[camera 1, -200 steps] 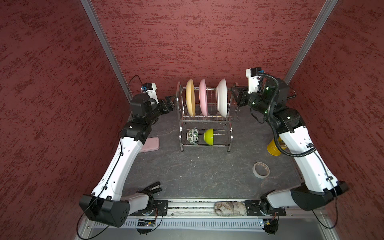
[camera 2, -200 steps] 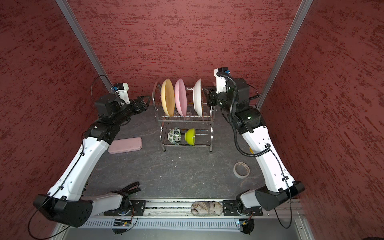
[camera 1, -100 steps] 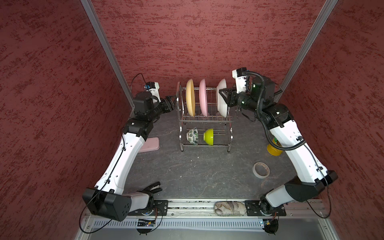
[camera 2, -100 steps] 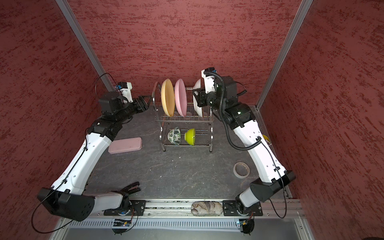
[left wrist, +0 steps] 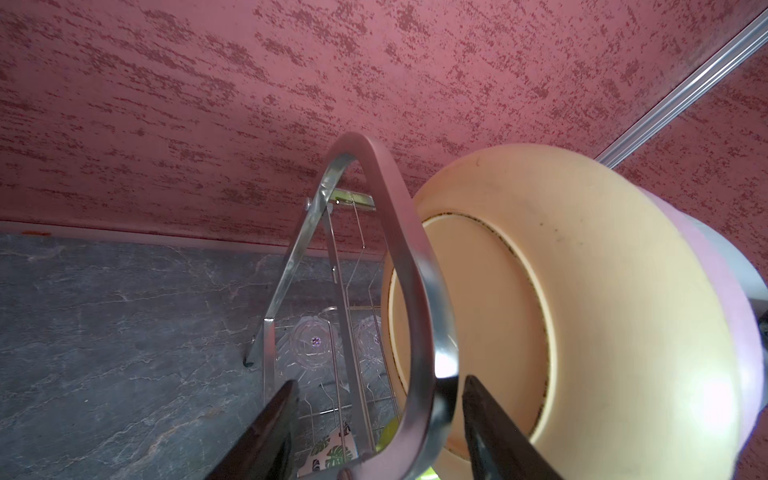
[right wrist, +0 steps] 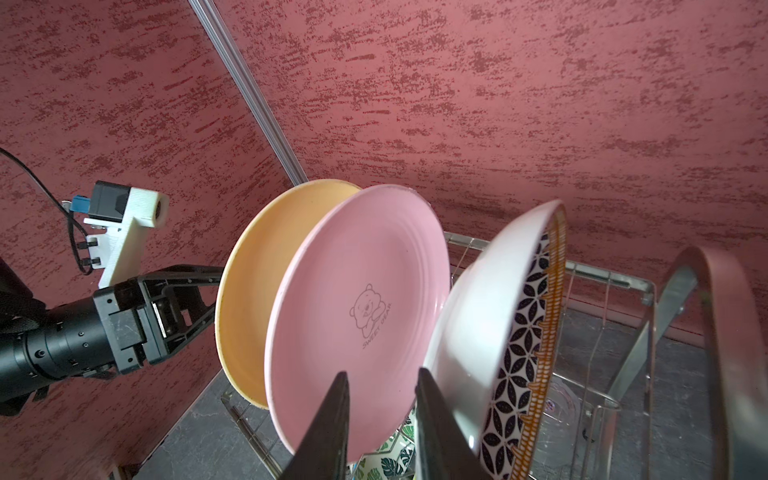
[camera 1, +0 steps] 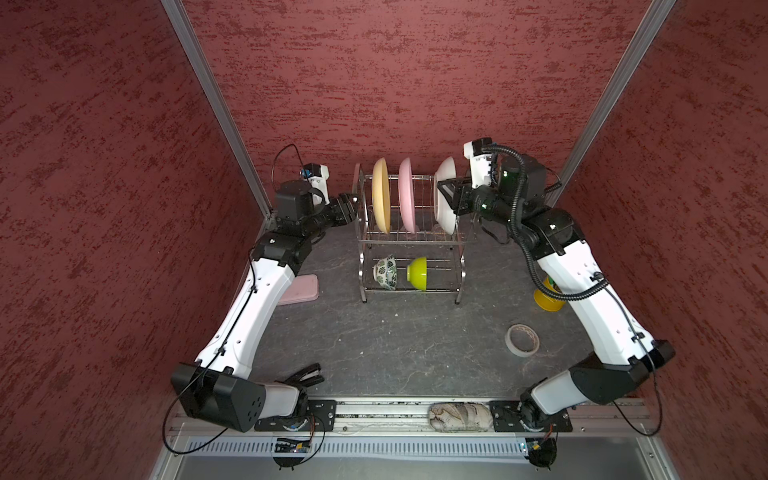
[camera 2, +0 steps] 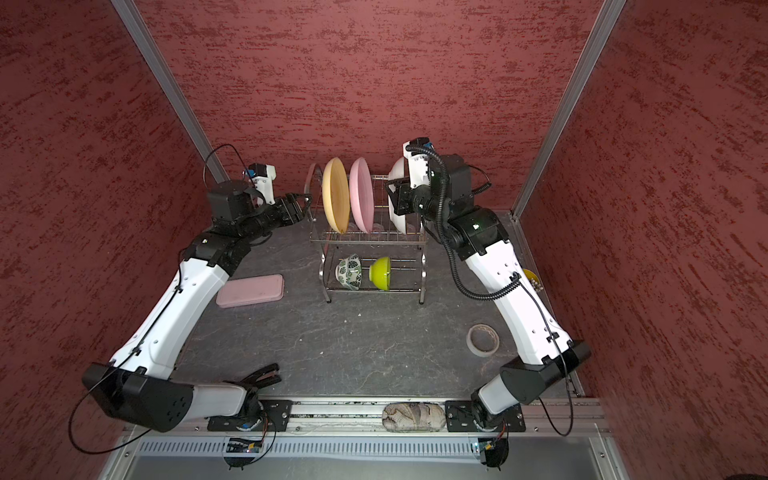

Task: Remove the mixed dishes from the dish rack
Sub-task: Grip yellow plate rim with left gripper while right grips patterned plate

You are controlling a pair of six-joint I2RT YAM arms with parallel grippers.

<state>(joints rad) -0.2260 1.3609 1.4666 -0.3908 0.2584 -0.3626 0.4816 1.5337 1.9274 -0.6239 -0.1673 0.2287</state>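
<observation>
Top views both showed the rack (camera 1: 411, 243) at the back middle of the table (camera 1: 395, 345), its upper tier holding three plates on edge: the tan plate (camera 1: 380, 195) nearest the left arm, the pink plate (camera 1: 406, 195) in the middle, and the white plate (camera 1: 445, 222) nearest the right arm, leaning. On the lower tier the leaf bowl (camera 1: 385, 272) and lime bowl (camera 1: 417, 273) lay on their sides, just beside each other. The left tool (camera 1: 351, 199) was at the rack's left handle (camera 1: 356, 178) and the right tool (camera 1: 441, 192) was at the white plate's outer face. A pink box (camera 1: 301, 289) lay by the left arm; a tape roll (camera 1: 522, 339) and a yellow bucket (camera 1: 548, 299) sat by the right arm. Left wrist view showed the left tool (left wrist: 379, 380) open wide, its fingers (left wrist: 266, 432) straddling the handle (left wrist: 419, 291), one close beside the band and the other clearly apart from it, so nothing was clamped. The tan plate's underside sat just past the handle, and two clear round shapes showed through the wires. Right wrist view showed the right tool (right wrist: 381, 372) with a narrow gap between its jaws; the pink plate (right wrist: 357, 291), with its bear drawing above the fingertips, and part of the leaf bowl showed through that gap, farther off. One finger overlapped the rim of the blurred white plate (right wrist: 478, 311); whether it touched could not be told.
</observation>
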